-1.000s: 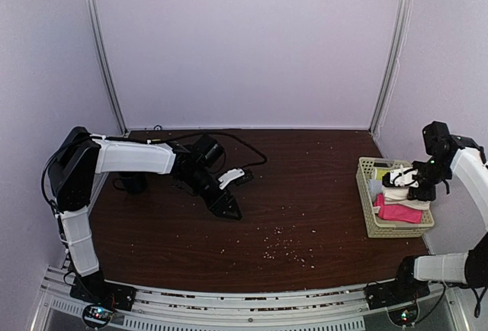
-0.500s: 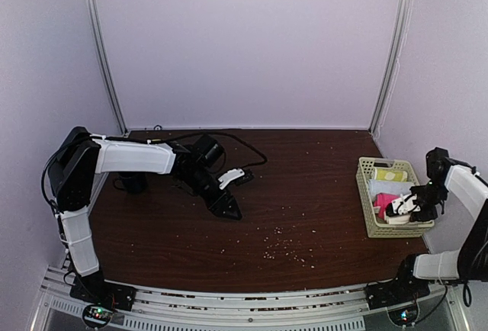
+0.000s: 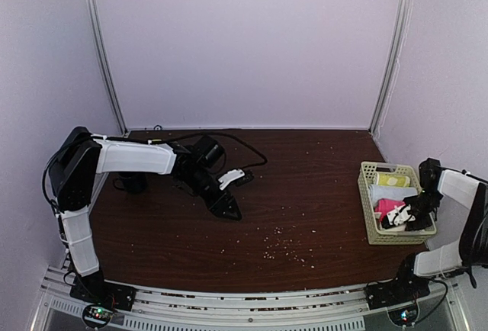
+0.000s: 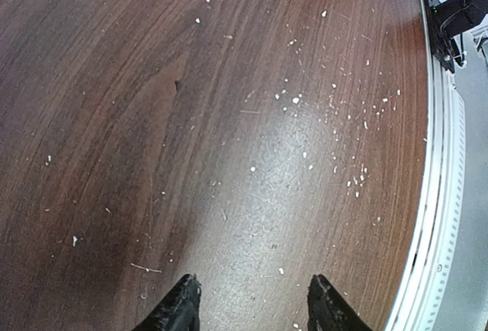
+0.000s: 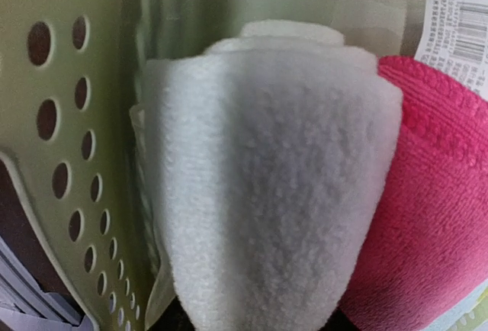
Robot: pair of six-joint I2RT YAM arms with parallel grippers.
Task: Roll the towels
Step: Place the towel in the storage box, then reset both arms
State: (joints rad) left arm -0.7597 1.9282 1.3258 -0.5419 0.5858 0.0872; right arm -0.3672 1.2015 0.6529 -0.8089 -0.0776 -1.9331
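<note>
Lying in basket [image 3: 366,194] at the right side of the desk [image 3: 305,186]: several towels.

- Cream towel [image 5: 267,178]: rolled, thick pile, filling the middle of the right wrist view. It sits against the perforated basket wall on one side and touches the pink towel on the other.
- Pink towel [image 5: 427,216]: ribbed cloth pressed against the cream towel. From above it shows as a pink patch inside the basket, just beside the right pincer.
- Yellow-green roll [image 3: 391,181]: at the far end of the basket.
- Label [image 5: 457,33]: white with a barcode, beyond the pink towel.
- Right pincer [image 3: 404,215]: lowered into the near end of the basket, right at the cream towel. The cloth fills its camera, so I cannot tell whether the part-open jaws have hold of it.
- Left pincer [image 4: 254,312]: low over bare wood left of the desk's centre, well apart from the basket. Its fingertips [image 4: 179,312] are spread, with nothing between them.
- Crumbs [image 4: 335,117]: pale specks scattered on the dark wood, densest toward the near edge.
- Cable [image 3: 244,144]: black, looping behind the left arm.
</note>
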